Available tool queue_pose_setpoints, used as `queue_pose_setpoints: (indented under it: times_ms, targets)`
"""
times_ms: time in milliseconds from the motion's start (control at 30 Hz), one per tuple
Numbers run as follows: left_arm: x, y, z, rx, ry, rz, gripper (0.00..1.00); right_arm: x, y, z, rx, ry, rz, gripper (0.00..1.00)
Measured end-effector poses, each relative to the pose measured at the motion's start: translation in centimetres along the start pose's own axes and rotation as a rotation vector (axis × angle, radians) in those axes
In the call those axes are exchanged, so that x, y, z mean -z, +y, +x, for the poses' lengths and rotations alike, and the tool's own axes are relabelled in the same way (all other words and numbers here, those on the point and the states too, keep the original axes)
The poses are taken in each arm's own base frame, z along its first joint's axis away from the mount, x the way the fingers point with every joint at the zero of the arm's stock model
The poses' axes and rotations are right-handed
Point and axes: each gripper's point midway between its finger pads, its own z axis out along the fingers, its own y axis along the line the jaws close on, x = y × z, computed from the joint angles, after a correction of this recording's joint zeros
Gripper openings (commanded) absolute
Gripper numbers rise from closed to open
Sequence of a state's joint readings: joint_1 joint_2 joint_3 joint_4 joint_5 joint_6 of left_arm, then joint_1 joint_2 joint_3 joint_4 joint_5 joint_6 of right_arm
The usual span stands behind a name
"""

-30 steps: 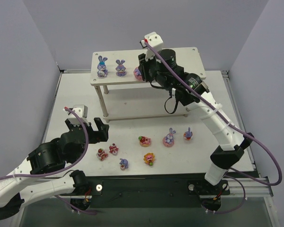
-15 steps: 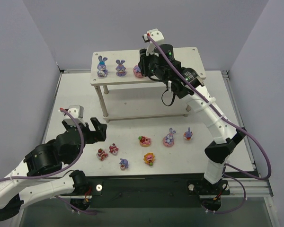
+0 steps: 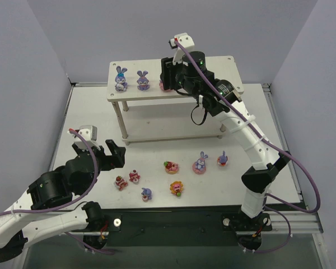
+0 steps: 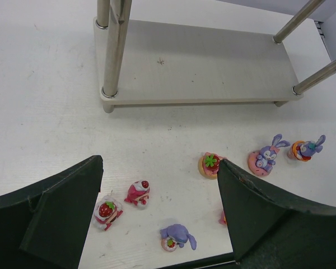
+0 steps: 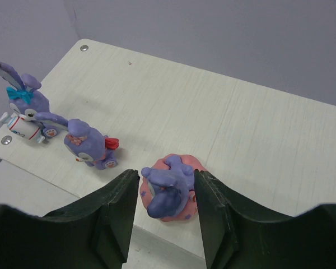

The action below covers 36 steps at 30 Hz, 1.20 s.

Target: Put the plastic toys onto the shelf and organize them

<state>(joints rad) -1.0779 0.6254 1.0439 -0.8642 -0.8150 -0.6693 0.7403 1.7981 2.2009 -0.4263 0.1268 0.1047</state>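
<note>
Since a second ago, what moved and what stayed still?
The right gripper edged left over the shelf, fingers either side of the pink-based bunny; it's letting go. The left gripper slid slightly left. Only the pink-based bunny moved, slightly back.

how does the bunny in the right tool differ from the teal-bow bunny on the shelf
The gripped bunny sits on a pink round base; the teal-bow bunny has none. The gripped bunny is between the right tool's fingers, no bow showing; the teal-bow bunny stands free near the shelf's left end. Both are purple, on the top board.
</note>
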Motion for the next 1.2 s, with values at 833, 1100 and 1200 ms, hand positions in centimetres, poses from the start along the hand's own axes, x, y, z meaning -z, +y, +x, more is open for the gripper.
queue_pose_setpoints:
  times_ms: [833,1100,1200]
  targets:
    - [0.3,0.3,-0.1,0.004,-0.004,0.001,0.93,2.4,-0.2,-2.0,-0.022,-0.051,-0.008,0.72]
    - [0.9,1.2,-0.6,0.023,-0.026,0.0,0.93,11.9,0.9,-4.0,-0.056,-0.142,-0.122,0.72]
    - [1.1,1.4,-0.8,0.028,-0.033,-0.002,0.93,14.8,2.2,-3.5,-0.046,-0.151,-0.186,0.73]
